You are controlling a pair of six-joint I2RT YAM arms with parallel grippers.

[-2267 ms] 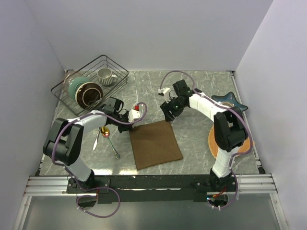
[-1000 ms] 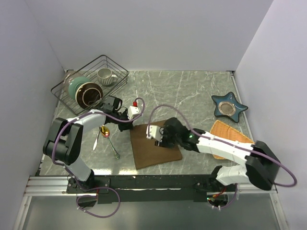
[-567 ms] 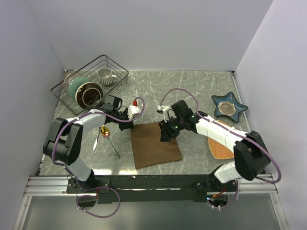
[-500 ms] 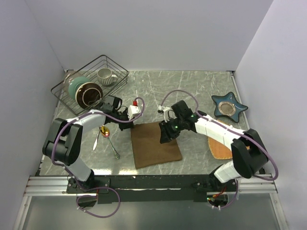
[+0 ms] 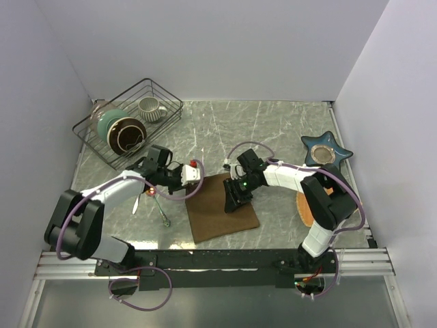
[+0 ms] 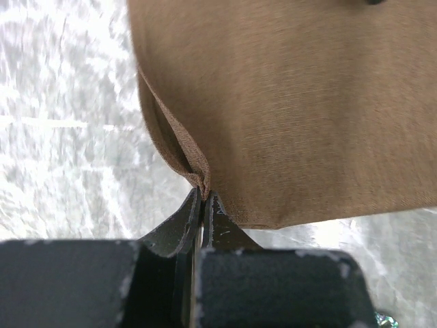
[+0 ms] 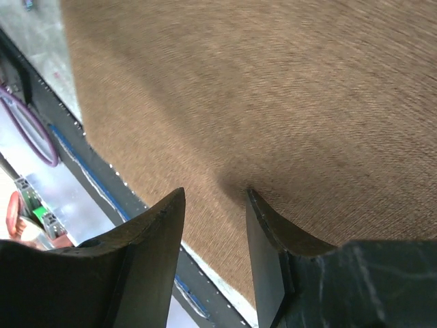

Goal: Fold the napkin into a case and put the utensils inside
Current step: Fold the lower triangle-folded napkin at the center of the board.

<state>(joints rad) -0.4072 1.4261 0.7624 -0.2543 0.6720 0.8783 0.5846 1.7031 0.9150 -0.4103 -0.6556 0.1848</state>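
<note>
The dark-brown napkin (image 5: 220, 210) lies flat in front of the arms and is not folded into a case. My left gripper (image 5: 194, 183) is at its far-left corner, shut on a small pinched fold of the cloth (image 6: 198, 176). My right gripper (image 5: 231, 203) stands open over the middle of the napkin (image 7: 273, 89), and one fingertip (image 7: 251, 198) presses into the cloth. The utensils lie left of the napkin: a fork (image 5: 164, 216), a silver handle (image 5: 136, 203) and a spoon's gold bowl (image 5: 151, 193), partly under my left arm.
A black wire basket (image 5: 167, 102) with bowls and a mug stands at the back left. A blue star-shaped dish (image 5: 326, 151) sits at the back right. An orange woven mat (image 5: 304, 207) lies behind my right arm. The black front rail (image 7: 102, 184) runs just past the napkin's near edge.
My right arm swung in and its gripper came down onto the middle of the napkin. My left arm shifted nearer, with its gripper at the napkin's corner.
</note>
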